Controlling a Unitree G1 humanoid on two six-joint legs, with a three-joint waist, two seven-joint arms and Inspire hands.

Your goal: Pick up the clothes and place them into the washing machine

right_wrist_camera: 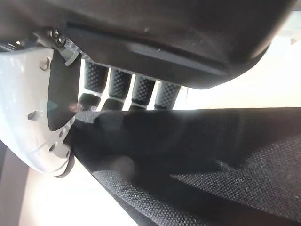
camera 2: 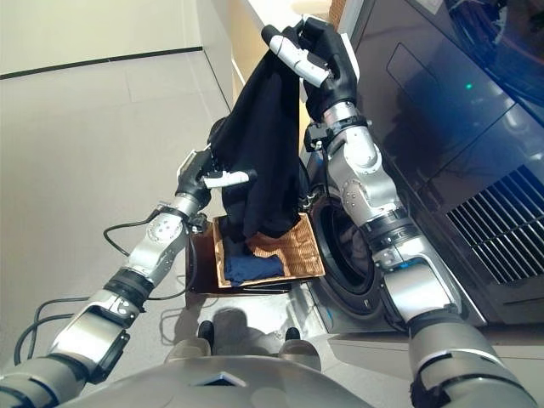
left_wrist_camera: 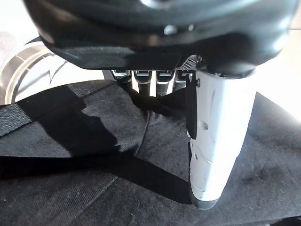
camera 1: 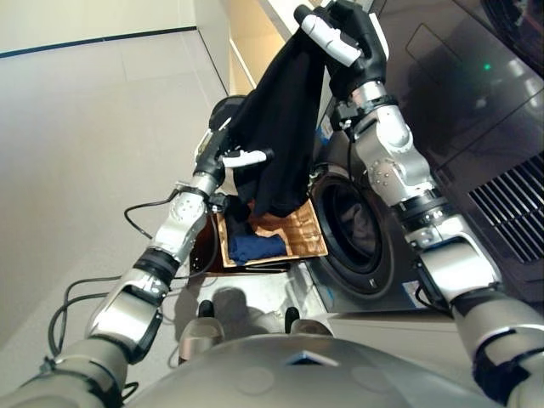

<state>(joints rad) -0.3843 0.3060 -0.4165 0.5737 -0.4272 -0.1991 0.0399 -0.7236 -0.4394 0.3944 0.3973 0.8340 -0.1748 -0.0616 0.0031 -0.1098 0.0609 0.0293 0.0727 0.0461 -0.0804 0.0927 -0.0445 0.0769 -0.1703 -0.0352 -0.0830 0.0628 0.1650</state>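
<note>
Washing machine (camera 1: 476, 127): one, dark-fronted, standing at the robot's right; its round door opening (camera 1: 353, 225) faces the basket, with some cloth dimly visible inside.

Black garment (camera 2: 263, 144): one, the largest loose item. It hangs in the air between both hands, above the basket and just beside the door opening. Judged soft, limp and light; it drapes in long folds, so it should bunch rather than hold shape. The present hold at the top edge looks sensible; a trailing lower hem may snag on the basket.

Basket (camera 1: 310, 238): one, wicker, tan, on the floor before the machine.

Blue garment (camera 1: 255, 246): one, crumpled in the basket, yet to be taken. Possibly more cloth beneath; cannot tell.

Right hand (camera 2: 327, 59): raised high, fingers (right_wrist_camera: 120, 82) and white-covered thumb pinched on the black garment's top edge.

Left hand (camera 1: 225, 153): lower, fingers (left_wrist_camera: 155, 80) spread against the cloth, thumb lying over it.
</note>
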